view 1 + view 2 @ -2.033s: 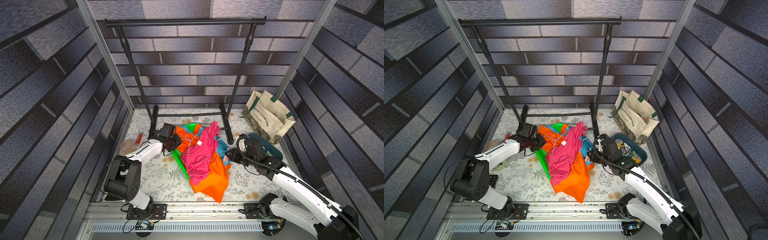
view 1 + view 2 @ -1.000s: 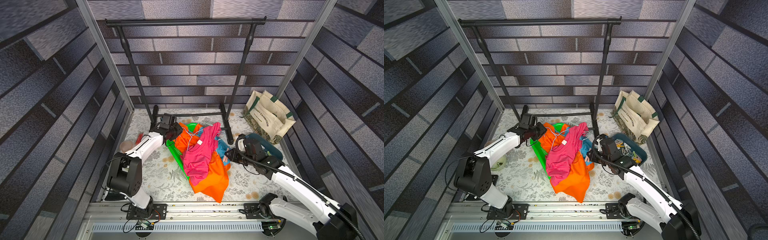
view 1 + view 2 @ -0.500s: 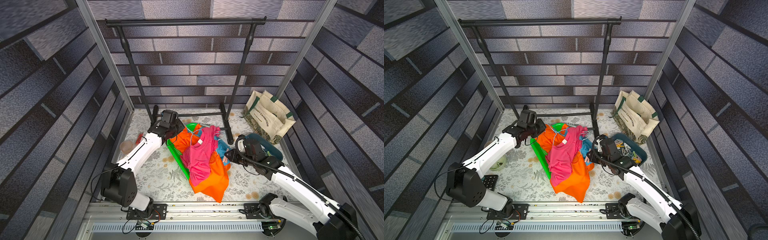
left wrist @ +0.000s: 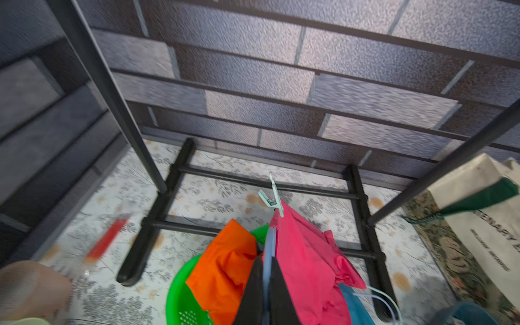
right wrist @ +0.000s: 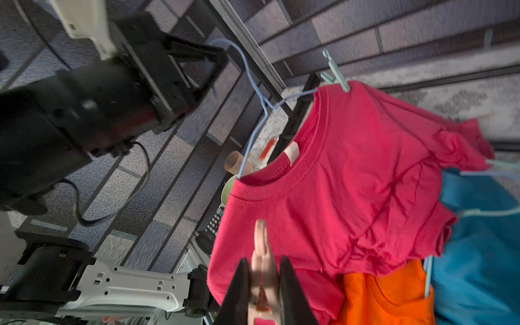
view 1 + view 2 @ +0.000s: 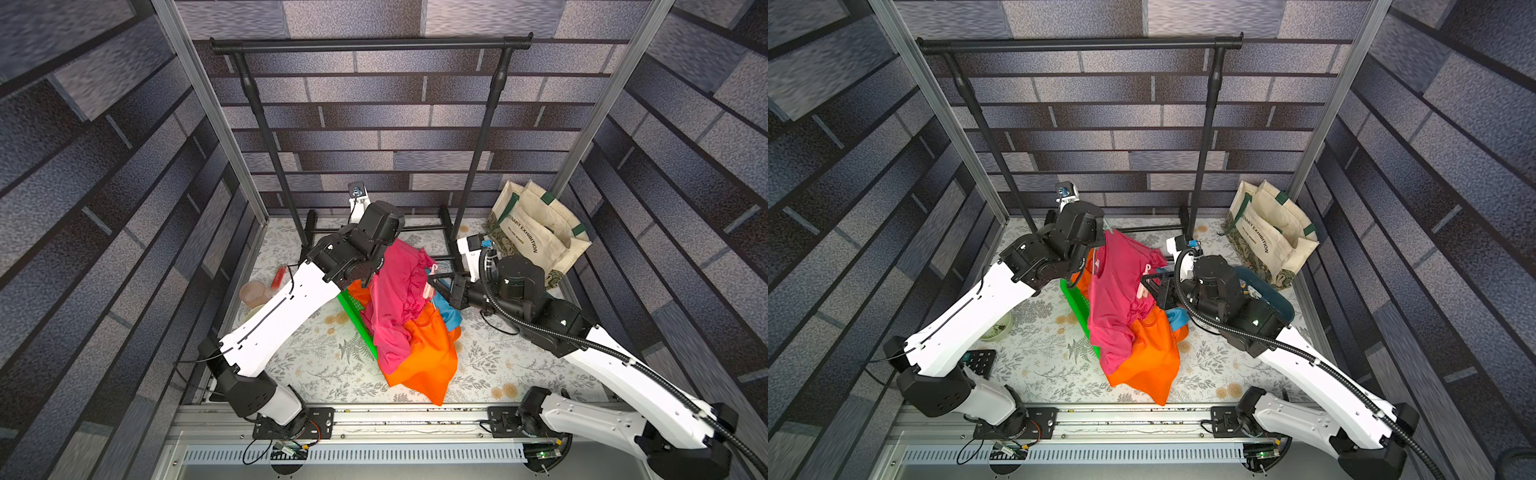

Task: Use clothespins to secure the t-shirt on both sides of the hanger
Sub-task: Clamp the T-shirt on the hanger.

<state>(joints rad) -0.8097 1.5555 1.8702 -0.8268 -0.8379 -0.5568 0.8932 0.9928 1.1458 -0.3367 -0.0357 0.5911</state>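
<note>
The counter (image 6: pixel 316 365) has a grey fern-and-flower print and is boxed in by dark brick-look walls, with silver posts in the back corners. A black clothes rack (image 6: pixel 370 43) stands along the back wall.

Going left to right: a pinkish cup (image 6: pixel 253 293) and a red stick-like thing (image 6: pixel 277 277) sit by the left wall, and there's a calculator (image 6: pixel 980 359) near the left arm's base. In the middle is a green basket (image 6: pixel 353 318) with an orange shirt (image 6: pixel 424 361) spilling toward the front and a blue shirt (image 5: pixel 478 239) next to it. A dark blue bin (image 6: pixel 1273 293) is mostly hidden behind the right arm. A cream tote bag (image 6: pixel 536 237) leans in the back right corner.

The pink t-shirt (image 6: pixel 395 299) hangs on a light blue hanger (image 4: pixel 268 247), with its lower end trailing on the pile. The left fingers (image 4: pixel 251 289) are clenched on the hanger's hook, and the left wrist blocks that hook in both top views. A mint clothespin (image 5: pixel 336 74) is clipped on one shoulder, right by the collar. The right fingers (image 5: pixel 292 289) are grasping a pink clothespin (image 5: pixel 261 242) at the shirt's other shoulder. Can't tell if it's touching the fabric or just off it.
</note>
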